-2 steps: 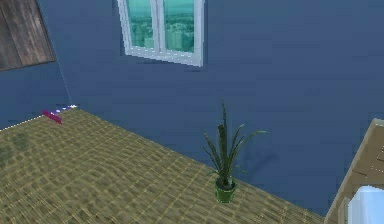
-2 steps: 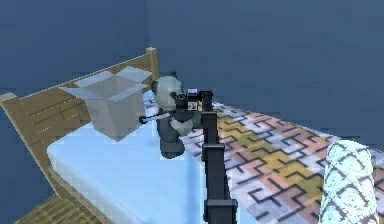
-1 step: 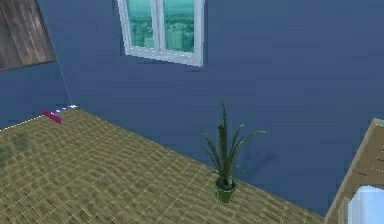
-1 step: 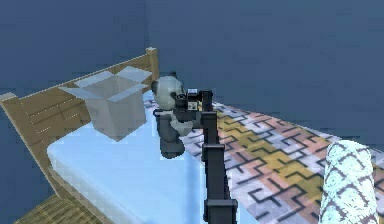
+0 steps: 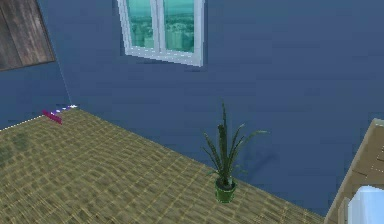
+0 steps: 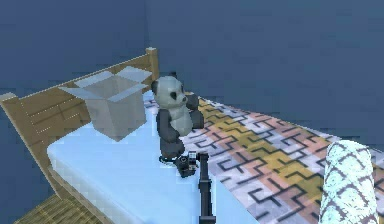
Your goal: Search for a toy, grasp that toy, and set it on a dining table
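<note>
A black and white panda toy (image 6: 172,112) sits upright on a bed (image 6: 110,170) with a pale blue sheet, just right of an open cardboard box (image 6: 115,100). My arm rises from the arm side view's bottom edge, and the gripper (image 6: 180,160) is at the panda's feet, low against the bedding. I cannot tell whether the gripper holds anything, nor whether it touches the toy.
The bed has a wooden headboard (image 6: 40,112), a patterned quilt (image 6: 270,160) and a white patterned pillow (image 6: 352,185). In the forward view a potted plant (image 5: 226,155) stands by a blue wall under a window (image 5: 162,28). A bed corner (image 5: 362,190) lies at the right and woven flooring (image 5: 100,170) spreads left.
</note>
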Tool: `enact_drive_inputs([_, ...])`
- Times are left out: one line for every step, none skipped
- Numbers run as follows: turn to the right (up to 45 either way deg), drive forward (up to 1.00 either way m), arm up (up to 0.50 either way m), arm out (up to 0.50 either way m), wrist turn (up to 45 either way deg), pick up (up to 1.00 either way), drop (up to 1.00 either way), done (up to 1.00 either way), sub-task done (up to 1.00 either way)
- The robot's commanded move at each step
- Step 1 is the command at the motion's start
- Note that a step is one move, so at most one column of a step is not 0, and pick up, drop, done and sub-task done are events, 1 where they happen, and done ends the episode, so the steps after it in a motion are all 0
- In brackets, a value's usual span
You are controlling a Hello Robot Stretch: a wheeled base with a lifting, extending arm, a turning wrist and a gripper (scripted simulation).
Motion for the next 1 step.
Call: enact_drive_inputs([0.0,0.0,0.0,0.0,0.0,1.0,0.0,0.0,0.0])
